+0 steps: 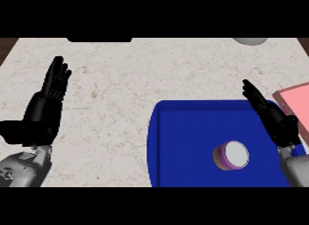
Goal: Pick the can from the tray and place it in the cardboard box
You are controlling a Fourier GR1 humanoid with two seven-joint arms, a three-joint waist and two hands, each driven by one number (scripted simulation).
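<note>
can (232, 155) sits in the blue tray (183, 145) — right hand (274, 121) beside it, left hand (44, 110) apart, fingers straight.

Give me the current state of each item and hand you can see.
Small purple-sided can with white top: on the blue tray, not held.
Blue tray: on the counter, holding the can.
Pink box: right of tray, partly cut off.
Left hand: open, holding nothing.
Right hand: open, over tray.
</note>
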